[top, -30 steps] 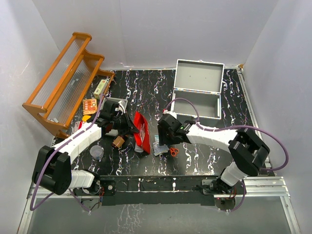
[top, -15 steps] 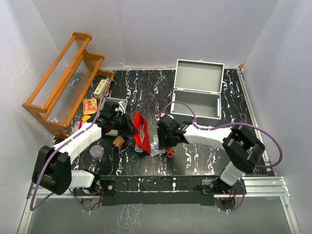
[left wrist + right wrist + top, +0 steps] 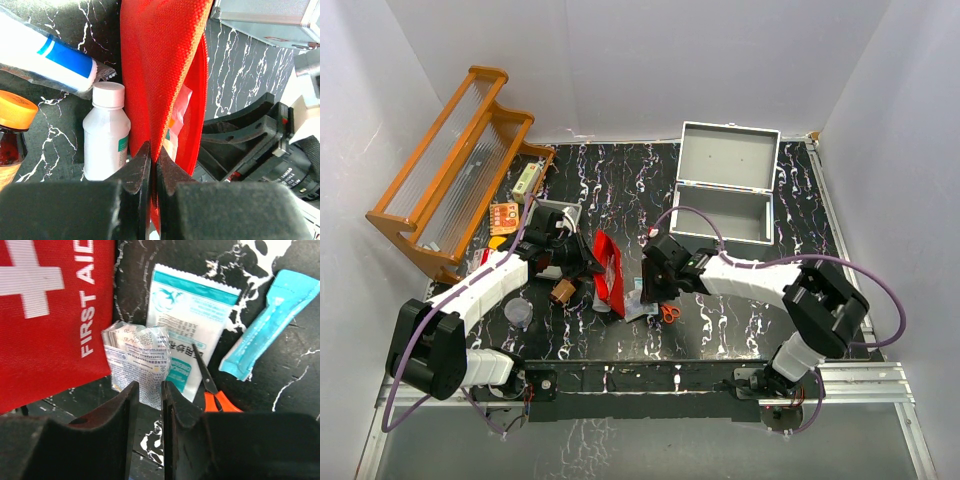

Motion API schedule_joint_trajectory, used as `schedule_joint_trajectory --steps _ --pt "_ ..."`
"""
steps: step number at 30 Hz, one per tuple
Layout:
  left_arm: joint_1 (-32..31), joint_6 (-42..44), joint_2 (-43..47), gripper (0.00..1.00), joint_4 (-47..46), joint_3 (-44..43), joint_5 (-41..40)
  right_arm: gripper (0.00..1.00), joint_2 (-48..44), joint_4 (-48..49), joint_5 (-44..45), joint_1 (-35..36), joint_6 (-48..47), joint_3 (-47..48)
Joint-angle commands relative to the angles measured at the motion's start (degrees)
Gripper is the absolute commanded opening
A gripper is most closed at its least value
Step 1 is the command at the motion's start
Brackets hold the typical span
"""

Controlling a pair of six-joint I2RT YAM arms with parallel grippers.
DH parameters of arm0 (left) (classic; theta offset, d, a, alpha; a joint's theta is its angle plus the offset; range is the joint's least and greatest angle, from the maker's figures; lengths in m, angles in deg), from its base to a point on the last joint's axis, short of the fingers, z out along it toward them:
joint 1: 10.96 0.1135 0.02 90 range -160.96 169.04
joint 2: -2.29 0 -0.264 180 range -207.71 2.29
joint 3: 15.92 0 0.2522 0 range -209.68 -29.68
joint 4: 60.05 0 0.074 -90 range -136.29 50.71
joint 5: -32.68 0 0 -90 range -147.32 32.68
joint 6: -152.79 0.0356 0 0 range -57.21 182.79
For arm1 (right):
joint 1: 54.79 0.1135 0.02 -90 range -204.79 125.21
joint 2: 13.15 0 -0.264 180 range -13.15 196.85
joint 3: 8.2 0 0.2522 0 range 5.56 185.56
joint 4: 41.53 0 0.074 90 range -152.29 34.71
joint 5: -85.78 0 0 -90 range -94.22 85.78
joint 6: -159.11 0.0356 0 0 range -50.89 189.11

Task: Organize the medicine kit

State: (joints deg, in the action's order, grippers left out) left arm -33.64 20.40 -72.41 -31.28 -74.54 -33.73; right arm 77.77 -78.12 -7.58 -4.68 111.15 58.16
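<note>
Treat the medicine kit (image 3: pixel 720 212), well beyond the right gripper (image 3: pixel 150 386), as rigid, heavy metal best taken by a wall, with left gripper (image 3: pixel 152 150) clamped on red pouch (image 3: pixel 165 50) and right jaws narrow at a flimsy packet (image 3: pixel 140 362), grip impossible to tell.

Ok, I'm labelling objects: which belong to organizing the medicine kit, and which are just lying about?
Job: medicine kit, red pouch, clear packet, teal sachet, blue tube, scissors, white bottle.
Probably just lying about: wooden rack.
</note>
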Motion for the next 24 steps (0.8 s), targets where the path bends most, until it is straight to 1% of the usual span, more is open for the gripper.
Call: schedule_joint_trajectory --steps 1,4,6,7,11,13,15,17,19,20,24 --pt "0.1 0.4 0.2 0.00 0.6 0.6 1.1 0.22 -4.0 6.4 -1.8 -0.1 1.8 -1.4" --pt "0.1 0.5 0.2 0.00 0.6 0.7 0.9 0.27 -5.1 7.9 -2.0 0.0 2.0 -2.7" --pt "0.1 0.5 0.1 0.00 0.6 0.7 0.9 0.35 -5.1 8.4 -1.7 0.0 1.8 -3.2" --pt "0.0 0.5 0.1 0.00 0.7 0.7 0.9 0.37 -4.8 8.5 -1.5 0.0 1.7 -3.3" --pt "0.0 0.6 0.1 0.00 0.9 0.6 0.8 0.38 -2.7 10.4 -1.8 -0.1 0.9 -3.7" --pt "0.0 0.6 0.1 0.00 0.7 0.6 0.8 0.35 -1.8 12.2 -2.0 0.0 0.8 -4.0" --pt "0.1 0.6 0.1 0.00 0.7 0.6 0.8 0.29 -1.4 13.4 -1.6 0.0 0.9 -4.3" --pt "0.0 0.6 0.1 0.00 0.7 0.6 0.8 0.19 -1.3 13.6 -0.7 0.1 0.9 -4.1" --pt "0.1 0.6 0.2 0.00 0.9 0.6 0.8 0.05 -1.7 13.0 0.5 0.1 1.1 -3.8" --pt "0.0 0.6 0.2 0.00 0.9 0.5 0.8 0.01 -1.9 12.2 1.6 0.1 1.3 -3.4" --pt "0.1 0.6 0.4 0.00 1.3 0.0 0.7 0.00 -3.8 6.7 6.9 0.8 1.5 -1.2"
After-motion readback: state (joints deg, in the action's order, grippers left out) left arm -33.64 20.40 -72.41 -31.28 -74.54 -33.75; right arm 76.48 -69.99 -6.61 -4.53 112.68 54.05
